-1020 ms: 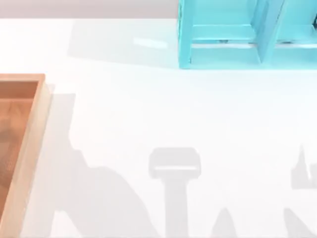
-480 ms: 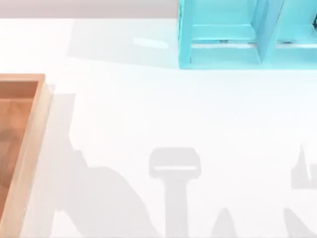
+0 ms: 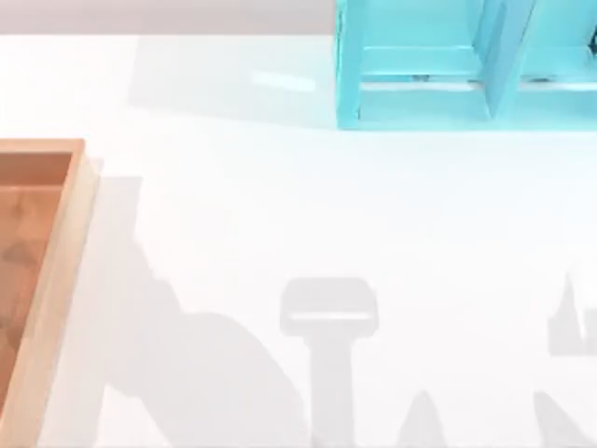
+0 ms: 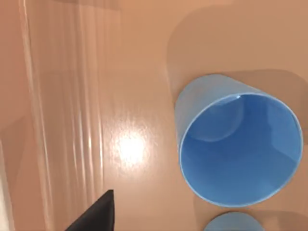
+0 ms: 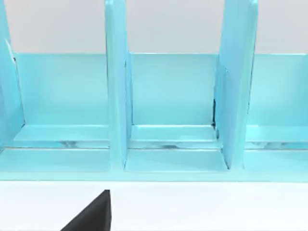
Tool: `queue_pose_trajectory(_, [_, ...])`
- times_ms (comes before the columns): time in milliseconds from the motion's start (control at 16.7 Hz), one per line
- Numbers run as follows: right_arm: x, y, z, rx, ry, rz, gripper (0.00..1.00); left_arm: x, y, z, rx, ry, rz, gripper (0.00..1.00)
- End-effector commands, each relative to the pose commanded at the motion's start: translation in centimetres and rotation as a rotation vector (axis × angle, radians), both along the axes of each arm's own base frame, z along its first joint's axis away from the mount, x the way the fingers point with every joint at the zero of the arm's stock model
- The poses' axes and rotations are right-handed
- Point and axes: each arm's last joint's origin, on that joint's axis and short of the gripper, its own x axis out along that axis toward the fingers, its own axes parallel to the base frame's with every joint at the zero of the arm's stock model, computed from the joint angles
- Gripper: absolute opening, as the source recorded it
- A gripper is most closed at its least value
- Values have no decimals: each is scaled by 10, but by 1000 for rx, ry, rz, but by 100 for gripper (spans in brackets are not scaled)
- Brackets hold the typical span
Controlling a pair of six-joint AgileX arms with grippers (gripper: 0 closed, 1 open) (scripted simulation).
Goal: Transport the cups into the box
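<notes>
Left jaws: state cannot be told, above wooden box [image 3: 56, 280] floor | two blue cups [image 4: 238, 149] upright inside box, delivered | right arm faces turquoise shelf unit [image 5: 168, 120]

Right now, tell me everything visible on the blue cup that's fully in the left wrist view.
The blue cup is plain, smooth and handleless, with a round rim and walls tapering slightly towards a lighter round base seen inside. It looks like matte plastic. It stands upright, mouth up and empty, on the box's glossy orange-brown floor, casting a soft shadow. Nothing grips or touches it apart from that floor. Close beside it, at the picture's edge, shows a sliver of the second cup; contact between them cannot be judged.
</notes>
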Motion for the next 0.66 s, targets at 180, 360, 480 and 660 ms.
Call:
queue_pose_trajectory(180, [0,0,0,0,0,0,100,2,1,27,-3,8,0,100])
queue_pose_trajectory(360, [0,0,0,0,0,0,100,1,1,58,-3,9,1,100])
queue_pose_trajectory(480, [0,0,0,0,0,0,100,-2,0,75,-2,7,3,100])
queue_pose_trajectory(660, [0,0,0,0,0,0,100,-3,-1,83,-1,5,3,100])
